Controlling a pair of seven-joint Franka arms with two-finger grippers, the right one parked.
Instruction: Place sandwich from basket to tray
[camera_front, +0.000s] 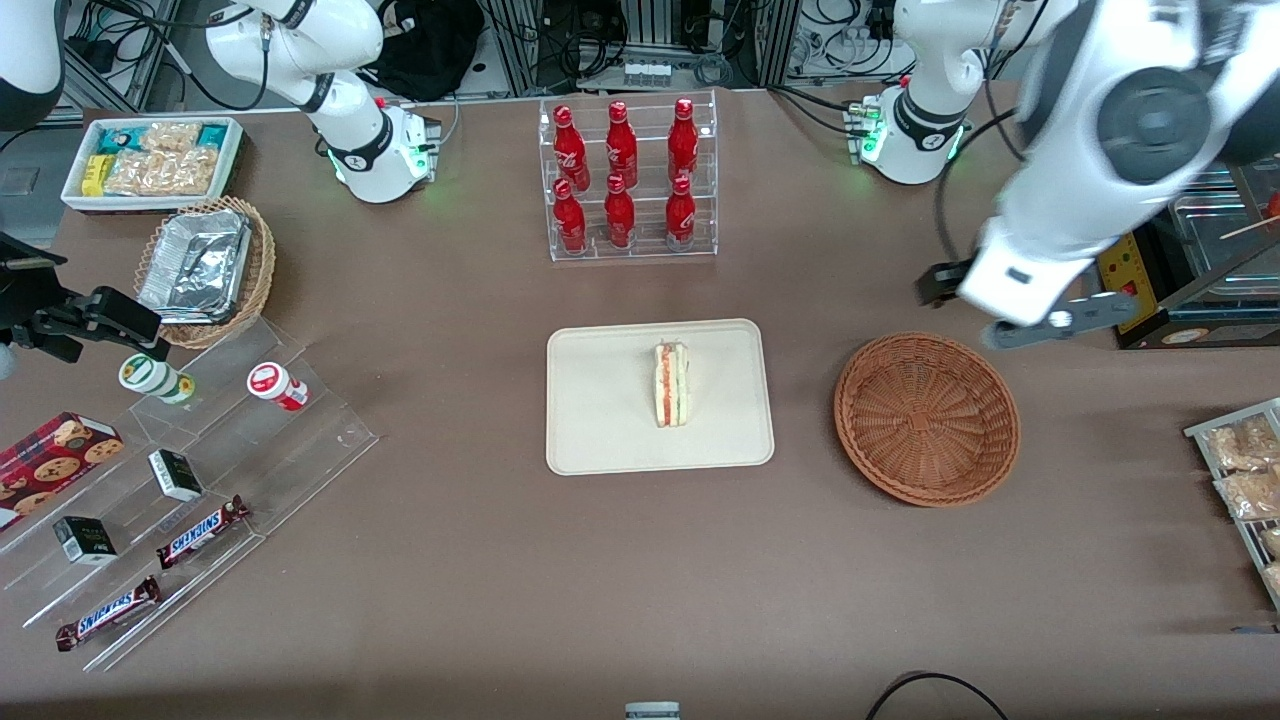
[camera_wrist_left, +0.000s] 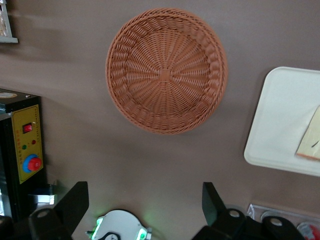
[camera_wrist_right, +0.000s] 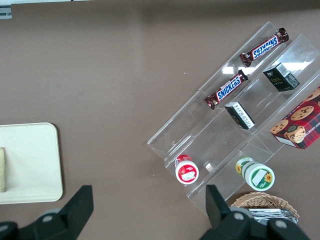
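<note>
The sandwich (camera_front: 671, 384) already lies on the tray (camera_front: 600, 420), the basket (camera_front: 926, 418) sits empty below the gripper (camera_wrist_left: 145, 207), whose fingers (camera_wrist_left: 75, 202) are spread apart and hold nothing, so the task looks done.

Sandwich on the tray, basket empty, my hand up above the worktop.

The sandwich (camera_front: 671, 384), a small wedge of pale bread showing red, orange and green layers on its cut edge, stands on the cream rectangular tray (camera_front: 600, 420) a little toward the working arm's end of its middle, long edge running nearer-to-farther from the front camera. The round reddish-brown wicker basket (camera_front: 927, 418) sits upright just beside the tray, apart from it, toward my working end of the worktop, with nothing in it. My hand (camera_wrist_left: 145, 205) hangs above the worktop, farther from the front camera than the basket, its fingers (camera_wrist_left: 75, 202) spread wide and holding nothing.
</note>
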